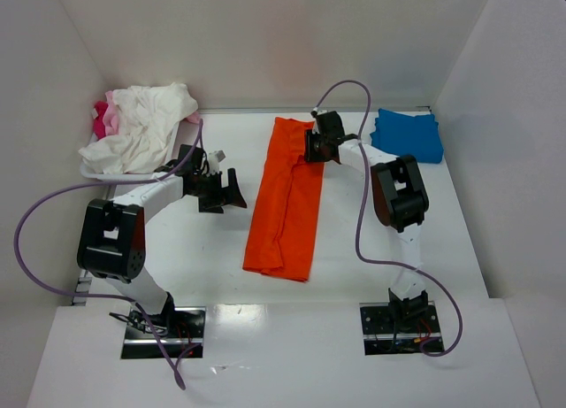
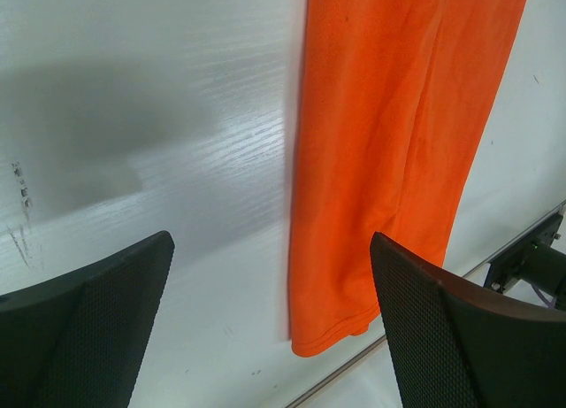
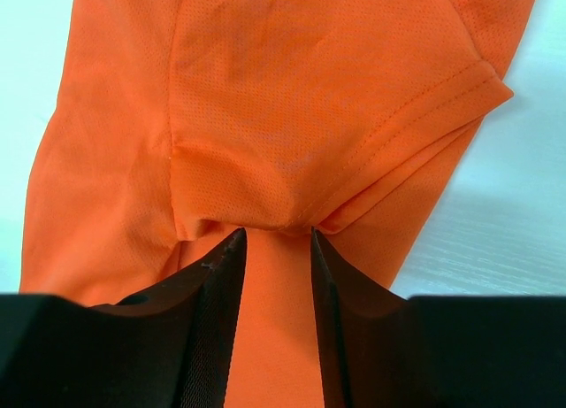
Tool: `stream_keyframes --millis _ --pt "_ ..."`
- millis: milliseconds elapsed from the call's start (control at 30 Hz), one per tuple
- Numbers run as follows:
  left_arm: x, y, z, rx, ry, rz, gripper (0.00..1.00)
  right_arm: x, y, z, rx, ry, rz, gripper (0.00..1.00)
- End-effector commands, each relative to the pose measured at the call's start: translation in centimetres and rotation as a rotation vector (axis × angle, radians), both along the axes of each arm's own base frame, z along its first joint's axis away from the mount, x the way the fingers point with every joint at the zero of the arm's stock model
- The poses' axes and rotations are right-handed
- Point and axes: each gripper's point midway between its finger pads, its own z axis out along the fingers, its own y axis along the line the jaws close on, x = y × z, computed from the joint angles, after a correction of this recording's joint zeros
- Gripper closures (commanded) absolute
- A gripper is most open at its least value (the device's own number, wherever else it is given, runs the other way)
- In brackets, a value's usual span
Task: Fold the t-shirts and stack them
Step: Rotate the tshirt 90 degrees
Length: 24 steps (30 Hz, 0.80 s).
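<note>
The orange t-shirt (image 1: pixel 285 204) lies folded into a long strip down the middle of the table. My right gripper (image 1: pixel 311 147) is at its far right edge, by a sleeve. In the right wrist view the cloth (image 3: pixel 309 98) puckers at the fingertips and fills the narrow gap of the right gripper (image 3: pixel 276 233), which is part open. My left gripper (image 1: pixel 225 194) hovers left of the strip, wide open and holding nothing. In its wrist view the left gripper (image 2: pixel 270 240) frames bare table and the shirt's hem end (image 2: pixel 389 142). A folded blue t-shirt (image 1: pixel 409 134) rests at the far right.
A heap of white t-shirt (image 1: pixel 141 125) with pink cloth (image 1: pixel 102 118) behind it sits in the far left corner on a white tray (image 1: pixel 88 169). White walls enclose the table on three sides. A metal rail (image 2: pixel 522 249) runs along the near edge.
</note>
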Motion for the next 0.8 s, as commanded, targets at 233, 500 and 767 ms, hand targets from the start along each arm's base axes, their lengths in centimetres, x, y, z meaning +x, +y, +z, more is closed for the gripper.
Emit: stream_keyframes --millis 233,500,767 --pt "0.2 -0.3 -0.4 -0.002 -0.004 -0.024 0.00 2.3 1.0 0.5 0.005 -0.034 -0.015 0.53" --pt "0.4 -0.4 -0.4 -0.007 -0.007 -0.035 0.00 3.6 1.2 0.8 0.005 -0.052 -0.035 0.54" --pt "0.4 -0.4 -0.4 -0.007 -0.007 -0.035 0.00 4.4 1.1 1.5 0.005 -0.073 -0.057 0.54"
